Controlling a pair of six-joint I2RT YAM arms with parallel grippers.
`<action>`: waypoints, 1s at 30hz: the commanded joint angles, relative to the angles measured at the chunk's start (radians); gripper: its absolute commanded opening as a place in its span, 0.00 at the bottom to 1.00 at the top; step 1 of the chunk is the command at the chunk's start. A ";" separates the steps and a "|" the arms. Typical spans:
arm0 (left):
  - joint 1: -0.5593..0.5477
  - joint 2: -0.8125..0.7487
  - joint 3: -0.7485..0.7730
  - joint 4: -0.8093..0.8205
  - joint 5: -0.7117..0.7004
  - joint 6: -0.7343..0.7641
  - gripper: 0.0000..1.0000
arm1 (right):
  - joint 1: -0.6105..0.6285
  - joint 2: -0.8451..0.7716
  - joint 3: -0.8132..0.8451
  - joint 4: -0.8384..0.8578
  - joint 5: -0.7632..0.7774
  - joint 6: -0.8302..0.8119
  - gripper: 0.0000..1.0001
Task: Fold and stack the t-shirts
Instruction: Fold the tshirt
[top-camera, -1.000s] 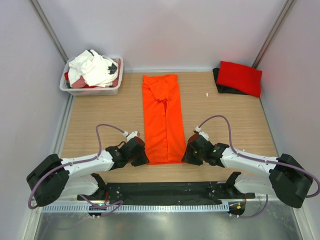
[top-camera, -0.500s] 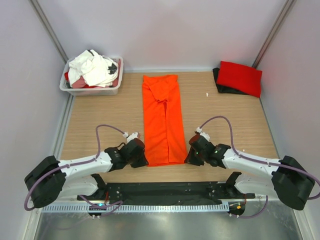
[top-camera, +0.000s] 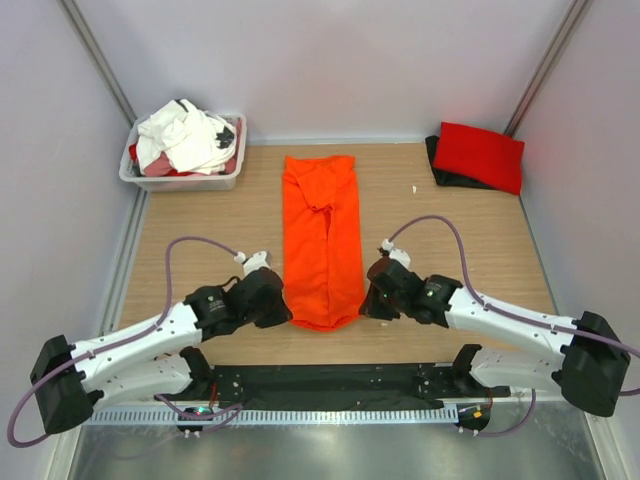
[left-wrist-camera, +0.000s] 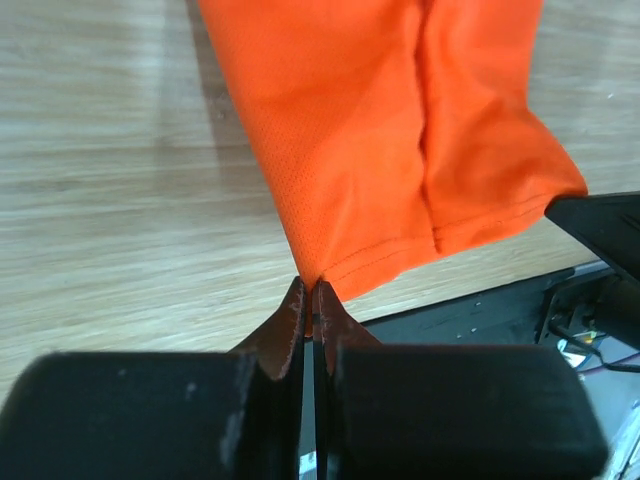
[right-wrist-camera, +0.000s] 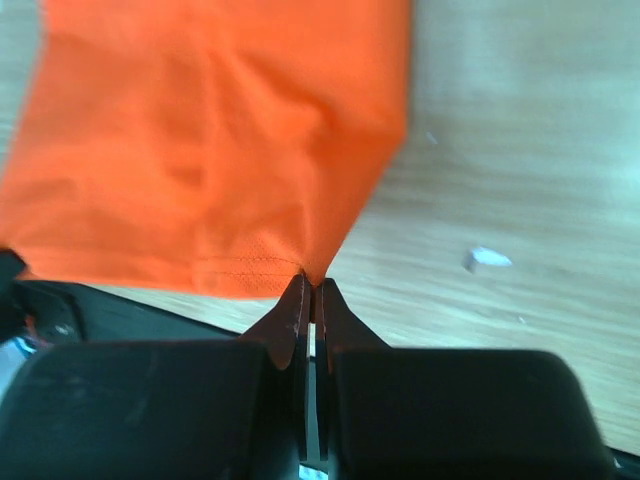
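The orange t-shirt (top-camera: 322, 240) lies in a long strip on the middle of the wooden table (top-camera: 200, 230), with pale walls (top-camera: 340, 60) around. The left gripper (left-wrist-camera: 312, 300) and right gripper (right-wrist-camera: 310, 290) each pinch a near corner tight. A white tub (top-camera: 180, 183) sits far left, a red t-shirt (top-camera: 480, 155) far right.

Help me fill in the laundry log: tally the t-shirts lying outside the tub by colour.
orange t-shirt: 1
red t-shirt: 1
black t-shirt: 1, mostly hidden under the red one
Total: 3
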 joint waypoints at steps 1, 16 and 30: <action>0.005 0.029 0.115 -0.115 -0.100 0.043 0.00 | -0.012 0.058 0.172 -0.069 0.110 -0.082 0.01; 0.330 0.387 0.489 -0.116 0.051 0.362 0.00 | -0.266 0.349 0.560 -0.114 0.038 -0.370 0.01; 0.496 0.727 0.818 -0.114 0.156 0.477 0.00 | -0.401 0.601 0.813 -0.131 -0.033 -0.481 0.01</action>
